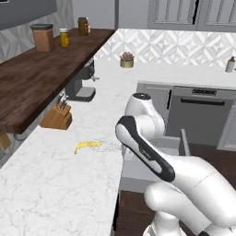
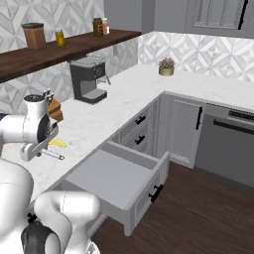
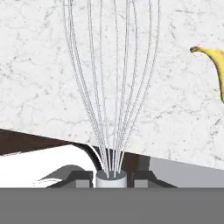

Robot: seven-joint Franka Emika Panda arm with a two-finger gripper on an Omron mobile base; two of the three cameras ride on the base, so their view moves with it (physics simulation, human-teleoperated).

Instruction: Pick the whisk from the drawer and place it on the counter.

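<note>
The gripper (image 3: 111, 178) pinches the whisk (image 3: 109, 87) by its handle, wire loops reaching out over the counter (image 3: 39, 74) near the banana (image 3: 214, 65), evidently carried clear of the open drawer (image 2: 116, 176) for setting down.

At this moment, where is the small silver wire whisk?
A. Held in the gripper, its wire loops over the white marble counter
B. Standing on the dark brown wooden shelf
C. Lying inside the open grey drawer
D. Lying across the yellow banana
A: in the hand view the gripper is shut on the handle of the small silver wire whisk, whose loops reach over the white marble counter, apart from the yellow banana.
</note>
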